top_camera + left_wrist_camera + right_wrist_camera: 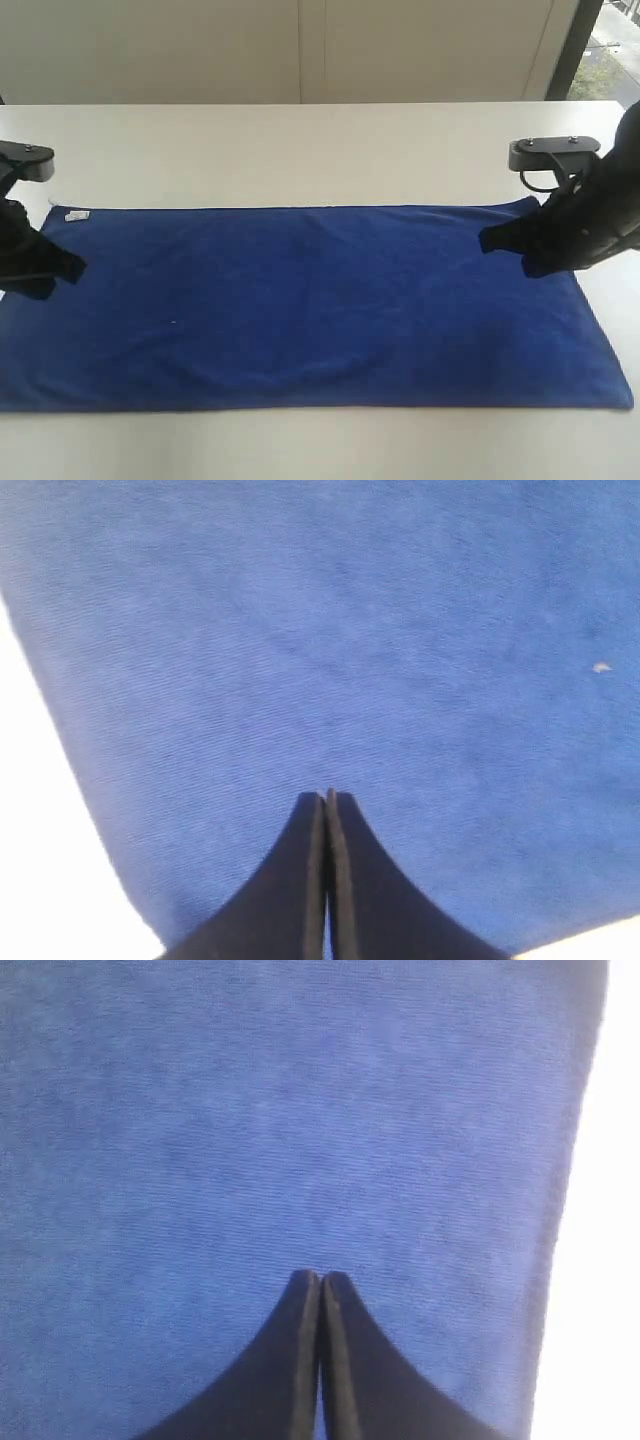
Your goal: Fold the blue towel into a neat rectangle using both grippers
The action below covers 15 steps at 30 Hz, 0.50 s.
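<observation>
The blue towel (310,305) lies flat on the white table as a long rectangle, with a small white label at its far left corner. My left gripper (72,266) hangs over the towel's left end, its fingers pressed together with nothing between them. In the left wrist view the shut left gripper (328,798) points over blue towel (350,640). My right gripper (487,241) hovers over the towel's right end, also shut and empty. The right wrist view shows the right gripper (321,1278) over the blue towel (280,1110), near its side edge.
The white table (300,150) stretches behind and in front of the towel. A pale wall runs along the back, and a window with a dark frame (580,45) stands at the far right. A tiny white speck (600,667) sits on the cloth.
</observation>
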Available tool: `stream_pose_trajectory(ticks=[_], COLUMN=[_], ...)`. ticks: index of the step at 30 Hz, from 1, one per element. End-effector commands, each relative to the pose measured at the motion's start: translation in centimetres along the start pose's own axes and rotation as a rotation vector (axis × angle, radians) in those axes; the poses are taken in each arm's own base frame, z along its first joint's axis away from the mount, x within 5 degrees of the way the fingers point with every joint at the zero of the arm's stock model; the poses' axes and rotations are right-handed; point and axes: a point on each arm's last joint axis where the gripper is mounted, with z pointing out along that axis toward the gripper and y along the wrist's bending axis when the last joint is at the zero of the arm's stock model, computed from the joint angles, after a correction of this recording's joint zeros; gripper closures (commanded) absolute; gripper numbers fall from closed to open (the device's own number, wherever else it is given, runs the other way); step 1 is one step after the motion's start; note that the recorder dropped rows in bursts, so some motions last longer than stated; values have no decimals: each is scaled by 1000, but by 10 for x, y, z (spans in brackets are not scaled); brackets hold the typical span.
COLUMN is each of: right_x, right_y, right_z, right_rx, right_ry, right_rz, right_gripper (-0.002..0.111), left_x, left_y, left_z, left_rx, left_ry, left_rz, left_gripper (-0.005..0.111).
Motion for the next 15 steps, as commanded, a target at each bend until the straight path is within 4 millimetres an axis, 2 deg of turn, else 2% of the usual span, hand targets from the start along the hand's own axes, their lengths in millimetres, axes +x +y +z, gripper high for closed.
stream_pose_trajectory(ticks=[1,5,15], right_x=[-1,0,3], right_y=[-15,-17,-22], right_z=[-3,-1,26], right_rx=[16,19,36], right_ry=[-4,-14,-17], right_rz=[46,46,36], right_gripper=[108,108,108], left_x=[5,7,5], left_y=[21,32,32], left_z=[-8,-9,-9], left_rx=[-24,-28,-32], left_ry=[3,-8,-28], left_rz=[-79,-133,-135], left_gripper=[107,107,107])
